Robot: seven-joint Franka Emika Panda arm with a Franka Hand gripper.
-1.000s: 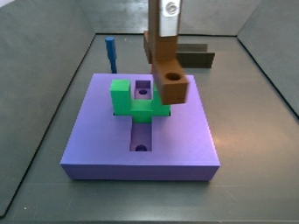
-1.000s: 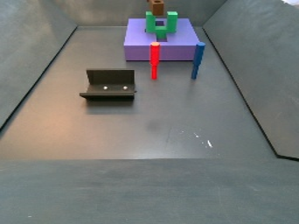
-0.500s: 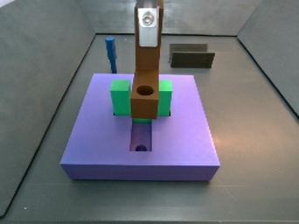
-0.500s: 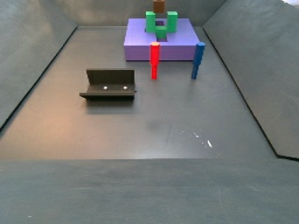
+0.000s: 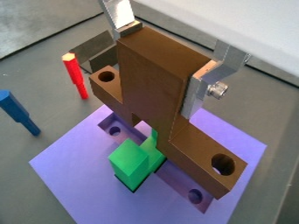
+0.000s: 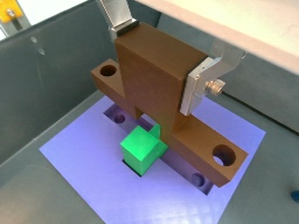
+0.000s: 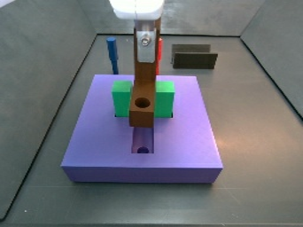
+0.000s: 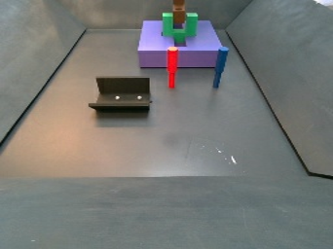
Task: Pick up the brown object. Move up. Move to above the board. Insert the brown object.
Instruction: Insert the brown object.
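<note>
My gripper (image 7: 144, 40) is shut on the brown object (image 7: 143, 93), a wood-coloured cross-shaped piece that hangs upright with its round hole low. The piece's lower end sits between the arms of the green U-shaped block (image 7: 122, 97), over the slot of the lavender board (image 7: 190, 133). I cannot tell whether it touches the slot. In both wrist views the silver fingers (image 5: 219, 72) (image 6: 205, 77) clamp the brown object's (image 5: 158, 87) (image 6: 152, 79) top bar, gripper (image 5: 163, 52) (image 6: 162, 48) above the green block (image 5: 135, 162) (image 6: 142, 149) and board (image 5: 70, 171) (image 6: 82, 153).
A red peg (image 8: 172, 66) and a blue peg (image 8: 220, 66) stand near one edge of the board (image 8: 196, 55). The dark fixture (image 8: 121, 94) (image 7: 194, 58) stands on the grey floor away from the board. Sloped grey walls enclose the floor.
The gripper swung the brown object from the board's right side to the centre over the slot, then lowered it between the green block's arms.
</note>
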